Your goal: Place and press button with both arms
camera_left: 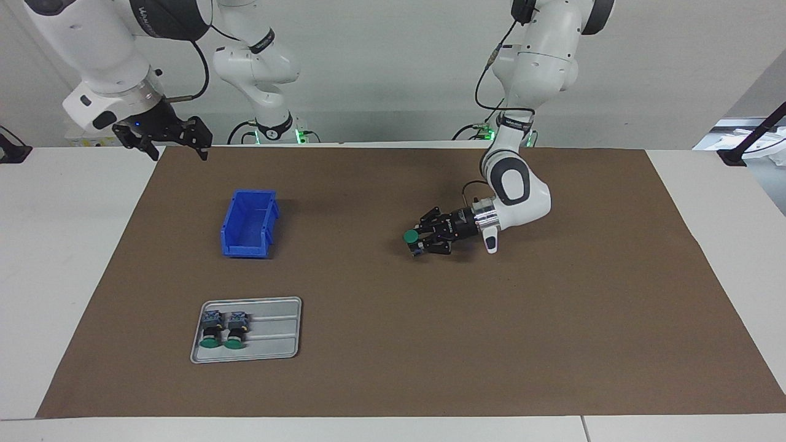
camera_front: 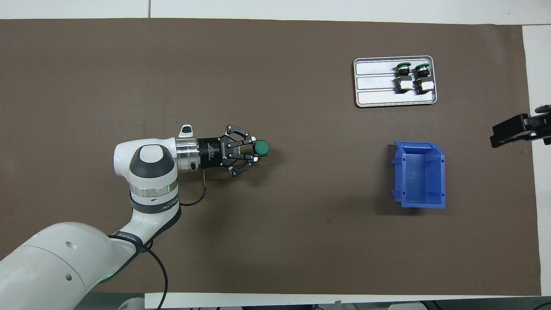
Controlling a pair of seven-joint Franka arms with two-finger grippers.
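left end effector [camera_left: 420, 240] grips button [camera_left: 411, 236], cap at its 9 o'clock | right end effector [camera_left: 164, 136] waits, open and empty

No readable text; end effector [camera_front: 249, 150] lettering too small.

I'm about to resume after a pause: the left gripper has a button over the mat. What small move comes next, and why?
Probably lower the left gripper to set the button upright on the brown mat. It is shut on the button, green cap up, low over bare mat, while the right gripper waits raised at the mat's edge, free to press afterwards.
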